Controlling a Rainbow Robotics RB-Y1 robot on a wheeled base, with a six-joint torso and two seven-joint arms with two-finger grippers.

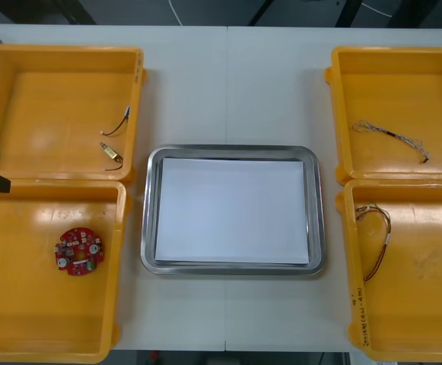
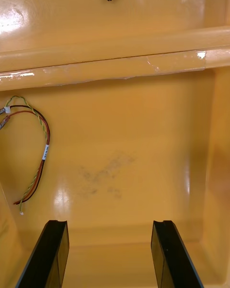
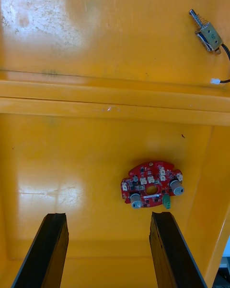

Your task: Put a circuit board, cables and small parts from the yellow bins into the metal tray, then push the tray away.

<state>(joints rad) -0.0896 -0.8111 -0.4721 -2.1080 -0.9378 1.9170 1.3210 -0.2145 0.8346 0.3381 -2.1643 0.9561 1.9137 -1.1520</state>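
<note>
Left gripper was held wide apart, nothing gripped, over the glossy left bin. The round red board was laid flat there, at 8 o'clock of the tray. Right gripper was likewise spread, untouched, over the right bin with a looped cable. The tray was shiny-rimmed, white inside.

Electronics workshop: yellow bins, circuit board, cables.
</note>
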